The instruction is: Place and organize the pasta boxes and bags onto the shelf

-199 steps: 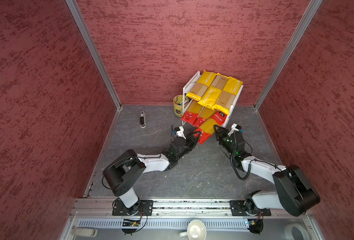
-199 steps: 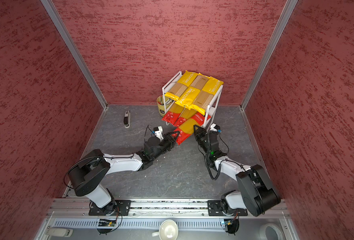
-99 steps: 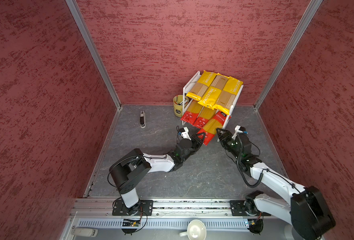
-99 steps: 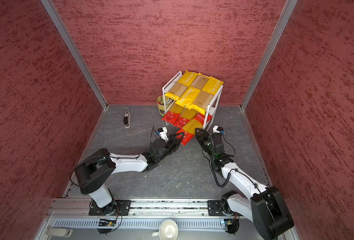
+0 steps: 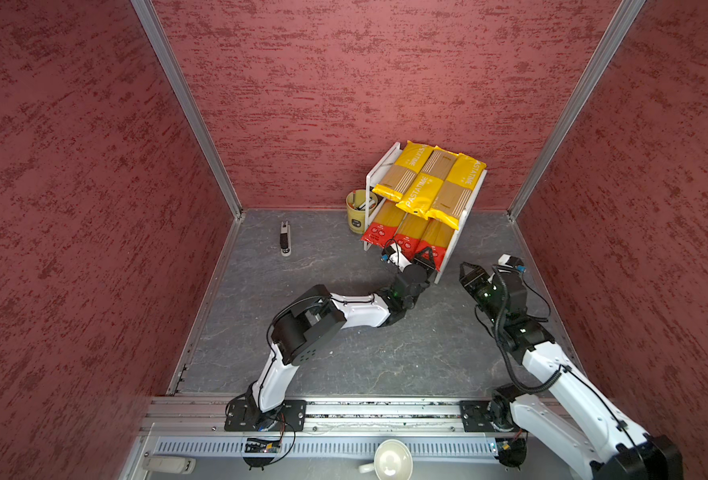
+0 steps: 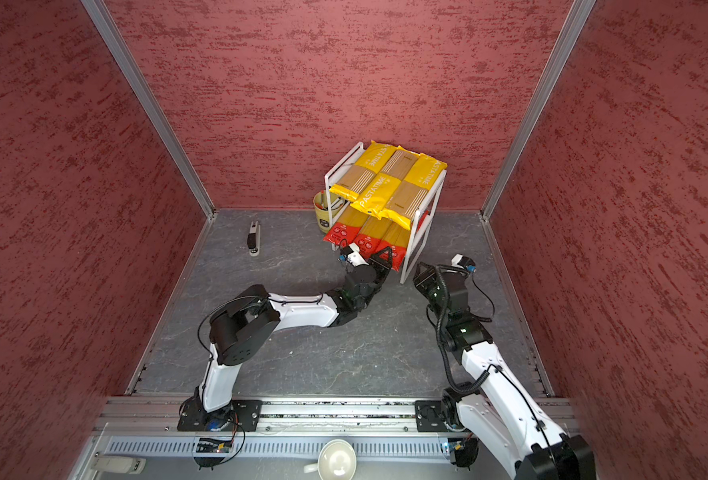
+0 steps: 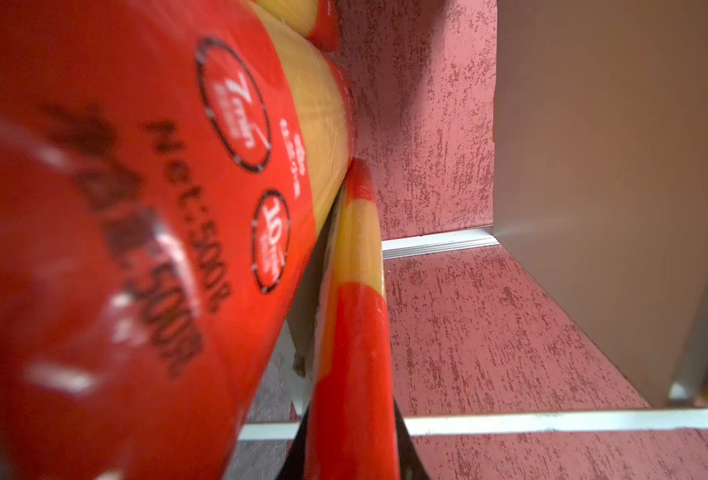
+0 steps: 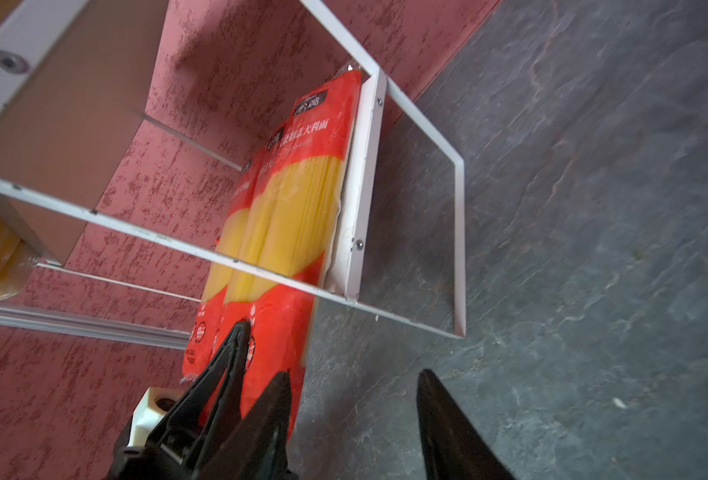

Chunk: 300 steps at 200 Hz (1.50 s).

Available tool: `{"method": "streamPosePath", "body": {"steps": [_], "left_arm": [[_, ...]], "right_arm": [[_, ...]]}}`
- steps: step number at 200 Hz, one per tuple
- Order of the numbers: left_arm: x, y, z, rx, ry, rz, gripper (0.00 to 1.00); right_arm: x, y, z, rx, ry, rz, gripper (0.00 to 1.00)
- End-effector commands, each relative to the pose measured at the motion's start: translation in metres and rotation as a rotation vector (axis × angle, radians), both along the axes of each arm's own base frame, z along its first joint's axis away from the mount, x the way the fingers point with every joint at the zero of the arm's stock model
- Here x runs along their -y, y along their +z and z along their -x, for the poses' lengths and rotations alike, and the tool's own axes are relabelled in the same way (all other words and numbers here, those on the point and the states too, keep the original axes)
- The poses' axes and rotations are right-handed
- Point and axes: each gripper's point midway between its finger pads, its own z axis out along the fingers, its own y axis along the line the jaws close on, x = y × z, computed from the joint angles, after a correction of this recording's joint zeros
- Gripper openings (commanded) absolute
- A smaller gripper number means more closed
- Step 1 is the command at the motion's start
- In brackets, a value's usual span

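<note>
Three yellow pasta packs (image 5: pixel 427 183) (image 6: pixel 385 185) lie side by side on the top board of the white shelf (image 5: pixel 452 249) (image 6: pixel 416 245). Three red-ended bags (image 5: pixel 389 226) (image 6: pixel 356 230) lie on its lower board. My left gripper (image 5: pixel 426 254) (image 6: pixel 385 259) (image 7: pixel 350 440) is shut on the near red end of the rightmost bag (image 7: pixel 356 332) (image 8: pixel 298 199), which lies against the shelf's side frame (image 8: pixel 364 187). My right gripper (image 5: pixel 470 272) (image 6: pixel 422 272) (image 8: pixel 352 374) stands open over bare floor, just right of the shelf, holding nothing.
A yellow cup of pens (image 5: pixel 356 212) stands left of the shelf by the back wall. A small dark stapler-like thing (image 5: pixel 285 243) lies on the grey floor at the back left. A white cup (image 5: pixel 387 459) sits below the front rail. Red walls close in three sides.
The third red-ended bag went from jutting out askew at the front to lying straight on the lower board, carried by my left gripper, which closed tighter. My right gripper opened, let go and drew back right.
</note>
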Motion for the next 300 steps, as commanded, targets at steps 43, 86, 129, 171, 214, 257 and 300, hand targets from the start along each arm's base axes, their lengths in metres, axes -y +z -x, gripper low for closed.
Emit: {"method": "streamPosePath", "body": {"steps": [43, 86, 129, 171, 214, 257, 300], "left_arm": [[0.021, 0.010, -0.011, 0.063, 0.084, -0.045, 0.07], [0.015, -0.001, 0.010, 0.035, -0.003, -0.047, 0.65], [-0.004, 0.005, 0.063, -0.032, -0.124, -0.131, 0.92], [-0.065, -0.019, 0.125, -0.057, -0.194, -0.504, 0.91], [-0.135, -0.009, 0.139, 0.218, -0.282, -1.110, 0.95], [-0.266, 0.005, 0.100, 0.193, -0.059, -1.374, 0.97], [-0.394, 0.004, 0.078, 0.042, 0.280, -1.363, 0.97]], "right_arm": [[0.010, 0.001, 0.004, -0.002, -0.010, 0.048, 0.51], [0.013, 0.002, 0.003, 0.009, -0.013, 0.063, 0.51], [0.017, 0.004, -0.007, -0.011, -0.017, 0.125, 0.52], [0.039, 0.018, -0.014, 0.002, -0.071, 0.280, 0.52], [0.084, 0.020, -0.016, 0.063, -0.261, 0.634, 0.61], [0.114, -0.002, -0.002, 0.153, -0.434, 0.841, 0.69], [0.116, -0.043, -0.023, 0.125, -0.433, 0.870, 0.71]]}}
